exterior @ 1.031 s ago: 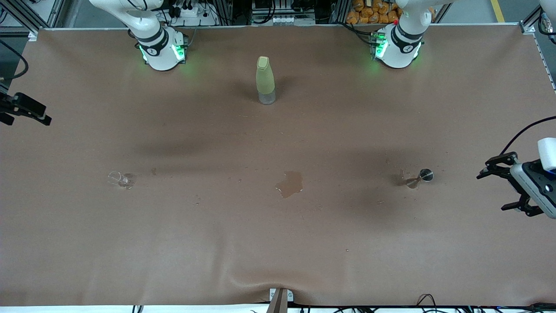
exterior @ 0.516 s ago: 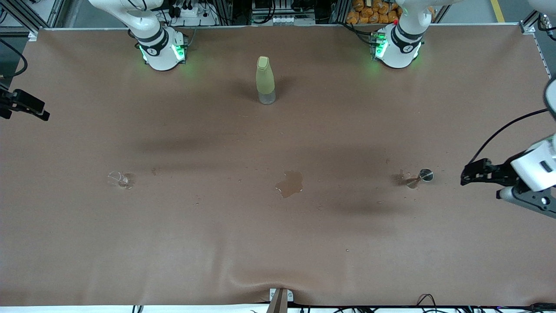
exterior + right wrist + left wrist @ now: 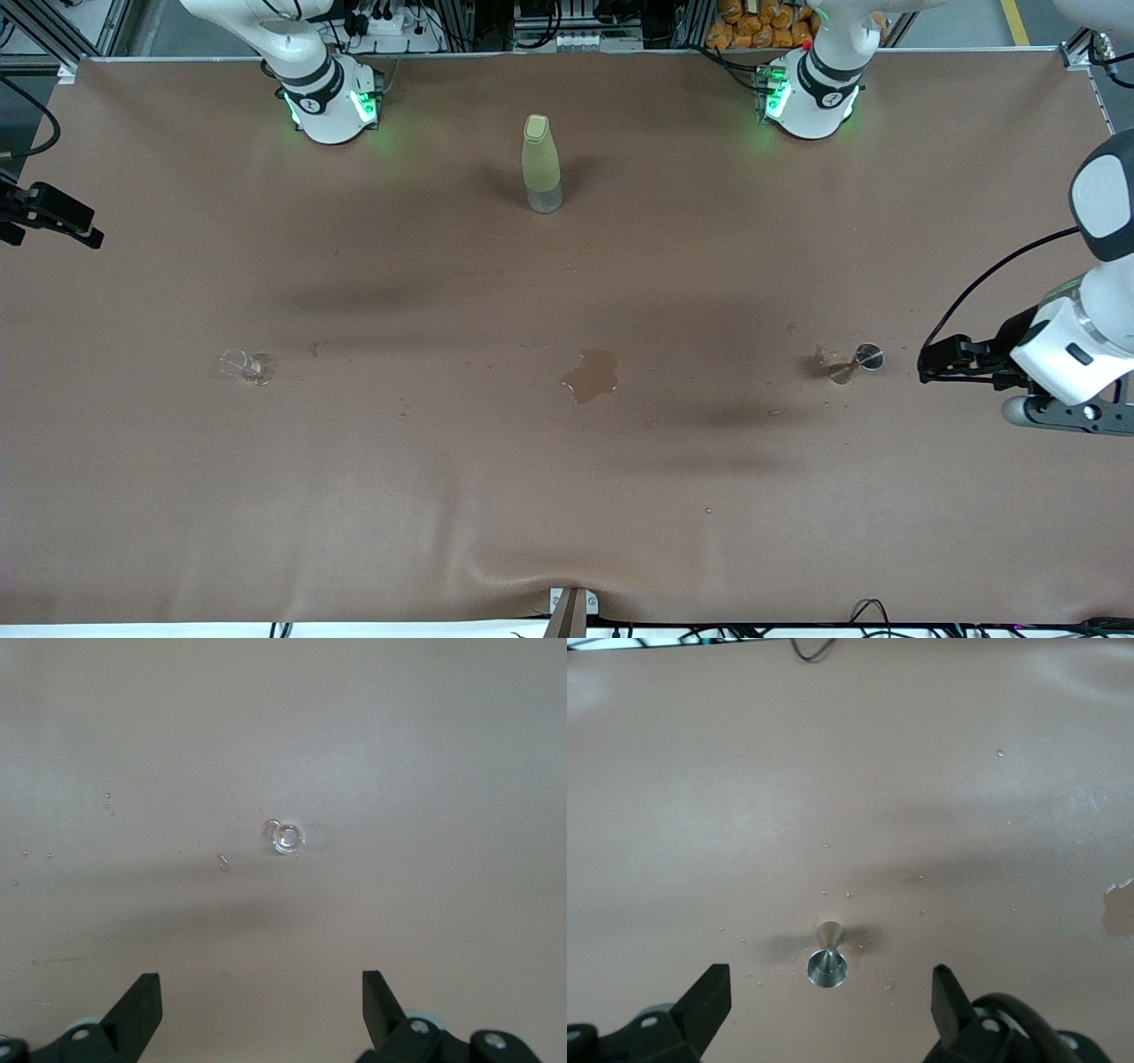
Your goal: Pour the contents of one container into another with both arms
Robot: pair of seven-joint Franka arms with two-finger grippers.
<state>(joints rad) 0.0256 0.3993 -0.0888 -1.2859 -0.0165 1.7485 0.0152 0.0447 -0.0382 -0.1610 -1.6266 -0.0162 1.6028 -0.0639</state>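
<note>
The small metal jigger stands upright on the brown table toward the left arm's end. In the left wrist view its round open mouth faces the camera. My left gripper (image 3: 927,365) is high above that mouth, open and empty, and the mouth shows between the fingertips of the left gripper (image 3: 830,974) well below them. The clear stemless cup (image 3: 244,365) rests toward the right arm's end and shows as the small round cup (image 3: 286,837). My right gripper (image 3: 89,236) waits at the table's edge; the right gripper (image 3: 261,979) is open, well short of the cup.
A tall yellow-green bottle (image 3: 540,164) stands midway between the arm bases. A wet puddle (image 3: 592,374) lies mid-table between the jigger and the cup. Small droplets dot the table cloth (image 3: 567,496) around both.
The left arm has swung in and turned its gripper, and its fingertips have come closer to the jigger's mouth. The right gripper has barely shifted. Neither the jigger nor the cup has moved.
</note>
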